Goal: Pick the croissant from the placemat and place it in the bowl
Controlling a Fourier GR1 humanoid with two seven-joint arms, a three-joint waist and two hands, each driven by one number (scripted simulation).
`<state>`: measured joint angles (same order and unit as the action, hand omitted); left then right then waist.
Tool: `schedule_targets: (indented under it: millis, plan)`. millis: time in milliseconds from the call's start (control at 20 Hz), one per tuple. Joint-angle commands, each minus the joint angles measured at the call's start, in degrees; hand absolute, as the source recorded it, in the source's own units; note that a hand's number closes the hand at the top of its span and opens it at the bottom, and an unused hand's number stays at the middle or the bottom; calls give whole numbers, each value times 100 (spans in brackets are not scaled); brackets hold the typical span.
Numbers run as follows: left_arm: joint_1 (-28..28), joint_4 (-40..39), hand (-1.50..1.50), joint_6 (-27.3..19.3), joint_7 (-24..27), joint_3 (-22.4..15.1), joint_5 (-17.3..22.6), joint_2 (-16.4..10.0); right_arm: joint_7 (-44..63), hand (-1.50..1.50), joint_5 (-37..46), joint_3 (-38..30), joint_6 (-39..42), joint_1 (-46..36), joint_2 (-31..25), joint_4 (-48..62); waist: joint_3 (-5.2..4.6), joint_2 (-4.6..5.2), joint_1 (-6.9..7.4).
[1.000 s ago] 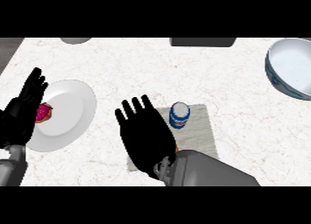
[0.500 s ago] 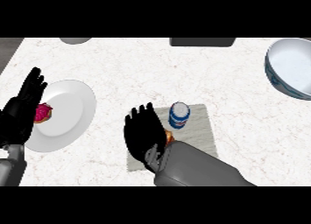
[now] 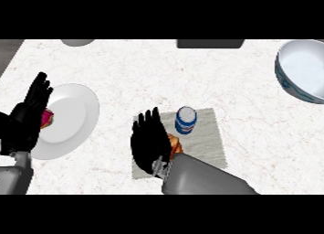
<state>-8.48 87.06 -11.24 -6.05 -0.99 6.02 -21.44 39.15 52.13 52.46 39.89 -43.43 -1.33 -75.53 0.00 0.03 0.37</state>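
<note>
The black right hand (image 3: 151,142), fingers (image 3: 148,119) straight, covers the golden-brown croissant (image 3: 176,145) on the grey placemat (image 3: 206,142), probably not grasped yet; the white bowl (image 3: 305,68) waits at two o'clock.

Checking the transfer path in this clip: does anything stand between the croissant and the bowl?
A blue-and-white can stands on the placemat right beside the croissant, close to the line toward the bowl. Nothing else visible lies between them.

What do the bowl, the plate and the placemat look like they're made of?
Bowl: probably glazed ceramic; glossy white inside, bluish patterned outer wall. Plate: likely ceramic too; smooth, plain white. Placemat: seems cloth; matte pale grey, lying flat.
</note>
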Motion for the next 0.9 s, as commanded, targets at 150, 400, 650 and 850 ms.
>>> schedule_targets:
  millis: [150, 400, 650, 850]
  plan:
    - [168, -5, 0, 381, 96, 303, 49, -37, -490, -150, 805, 127, -614, 598, -26, 312, 0, -2, -14]
    - [339, 748, 0, -109, -355, -85, -411, 406, -665, -150, 880, -117, -296, 630, -6, 608, 2, -10, -8]
    - [-256, 117, 0, 440, -364, 460, -180, 101, -538, -150, 689, -81, -645, 384, 132, 1007, 0, 6, 26]
    - [-170, -354, 0, 567, 141, 612, -267, 198, -746, -150, 1461, 21, -924, 1095, 132, 813, 0, -1, -31]
